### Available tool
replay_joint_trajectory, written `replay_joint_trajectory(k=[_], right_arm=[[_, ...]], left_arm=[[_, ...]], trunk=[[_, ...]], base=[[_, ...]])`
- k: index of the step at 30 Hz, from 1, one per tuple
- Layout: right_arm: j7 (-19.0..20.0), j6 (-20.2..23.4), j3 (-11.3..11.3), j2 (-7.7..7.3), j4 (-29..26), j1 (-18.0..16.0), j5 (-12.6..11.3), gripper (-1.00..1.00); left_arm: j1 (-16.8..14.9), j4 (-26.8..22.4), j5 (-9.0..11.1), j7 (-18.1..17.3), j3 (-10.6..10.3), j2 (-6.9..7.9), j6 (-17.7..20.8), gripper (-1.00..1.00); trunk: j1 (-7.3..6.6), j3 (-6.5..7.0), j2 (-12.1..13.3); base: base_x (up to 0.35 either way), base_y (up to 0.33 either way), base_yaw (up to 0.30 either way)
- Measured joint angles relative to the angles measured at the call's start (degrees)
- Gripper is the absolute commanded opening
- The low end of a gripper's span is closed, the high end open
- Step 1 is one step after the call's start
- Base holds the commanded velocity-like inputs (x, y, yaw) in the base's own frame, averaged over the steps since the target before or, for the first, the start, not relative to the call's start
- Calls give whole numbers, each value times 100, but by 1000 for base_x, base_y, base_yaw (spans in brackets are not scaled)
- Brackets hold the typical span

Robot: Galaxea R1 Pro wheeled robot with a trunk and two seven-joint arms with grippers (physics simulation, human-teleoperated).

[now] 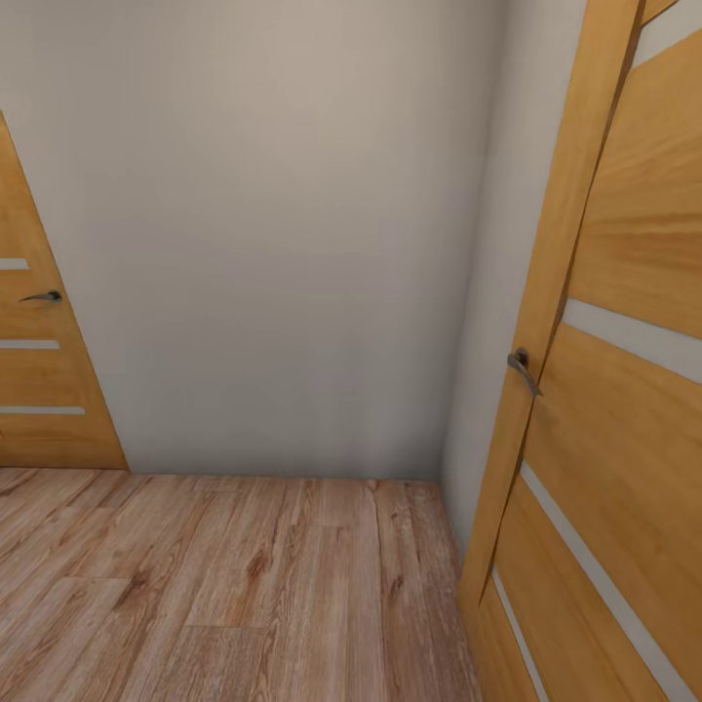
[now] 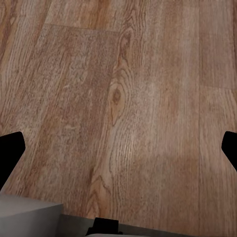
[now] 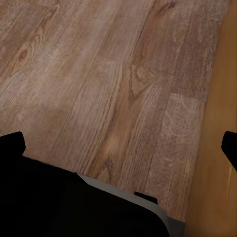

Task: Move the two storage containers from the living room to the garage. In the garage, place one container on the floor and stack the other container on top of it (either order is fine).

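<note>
Facing a wall [image 1: 263,234] between two doors, I carry both claws spread and empty over planks [image 2: 123,98], since no containers are near.

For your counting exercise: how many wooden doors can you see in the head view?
2: one door at the left edge against the beige wall, one closed door at the right. Others may lie outside the frame.
</note>
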Motion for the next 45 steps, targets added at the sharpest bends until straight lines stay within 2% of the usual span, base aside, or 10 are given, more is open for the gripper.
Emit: replay_joint_trajectory(k=[2,6,13,19,24,31,45], right_arm=[[1,-8,3,8,-38,-17,32,100],[5,-22,0,13,-484,-40,26,100],[-16,-8,-17,14,-654,-57,-21,100],[-72,640,-23,14,-901,-102,-30,100],[-84,805,-23,14,-948,-105,-25,100],[-85,820,-22,14,-952,-105,-17,100],[-78,821,-17,14,-951,-105,-4,100]], left_arm=[[0,0,-2,-3,5,0,-4,100],[0,0,8,-6,22,8,-61,100],[1,0,10,2,28,16,-70,100],[1,0,9,10,24,17,-50,100],[1,-1,6,12,6,4,-40,100],[1,-1,6,12,-1,9,-37,100],[1,0,6,12,-3,9,-37,100]], trunk=[[0,0,0],[0,0,0],[0,0,0],[0,0,0],[-1,0,0],[-2,0,0],[0,0,0]], base=[[0,0,0],[0,0,0],[0,0,0],[0,0,0],[28,0,0],[203,0,0],[17,-2,0]])
